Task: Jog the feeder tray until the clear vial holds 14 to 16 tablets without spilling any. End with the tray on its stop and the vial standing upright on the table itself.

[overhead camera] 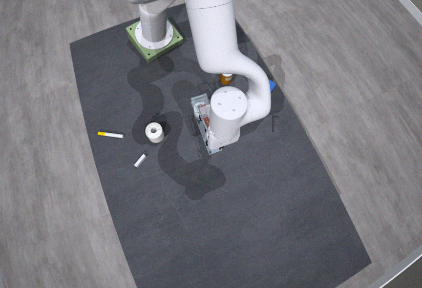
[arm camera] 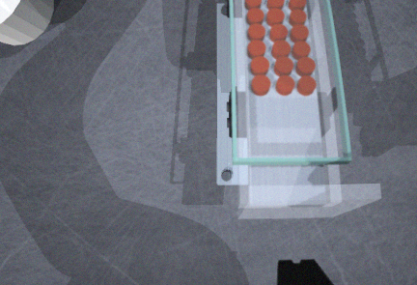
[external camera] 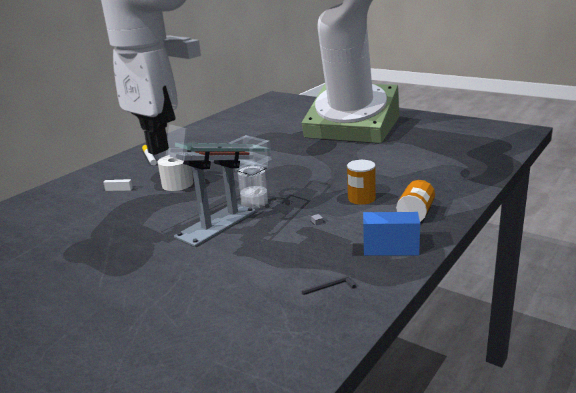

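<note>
The clear feeder tray sits on a grey stand near the table's middle and holds several rows of red tablets. It also shows in the exterior view. The clear vial stands upright on the table under the tray's far end. I cannot tell whether it holds any tablets. My gripper is shut and empty. It hangs just off the tray's near end, at about tray height. In the wrist view only the dark fingertips show at the bottom edge.
A white roll stands just behind the gripper, with a yellow-tipped marker and a small white block nearby. An upright orange bottle, a toppled orange bottle, a blue box, a small grey cube and a dark rod lie to the right.
</note>
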